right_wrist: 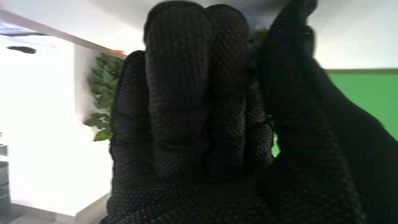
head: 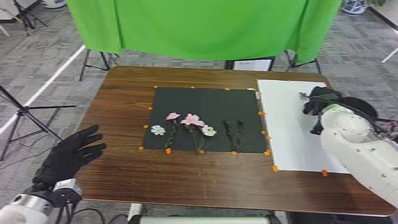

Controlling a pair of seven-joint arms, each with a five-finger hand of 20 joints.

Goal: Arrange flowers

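Note:
In the head view, my left hand (head: 71, 156) is open, fingers spread, over the table's left edge. My right hand (head: 327, 100) is over the right side of the white sheet (head: 291, 130). The right wrist view shows this right hand (right_wrist: 191, 125) with straight fingers and the thumb beside them; green leaves (right_wrist: 104, 82) show past the fingers. What lies between thumb and fingers is hard to tell. On the dark mat (head: 204, 100) lie a pink flower (head: 172, 116), a larger pink flower (head: 191, 120), white flowers (head: 158, 130) and a dark leafy stem (head: 233, 132).
Small orange markers (head: 168, 150) line the mat and the sheet on the brown table (head: 178, 175). A green cloth (head: 195, 25) hangs behind the table. A tripod (head: 27, 112) stands on the floor at the left.

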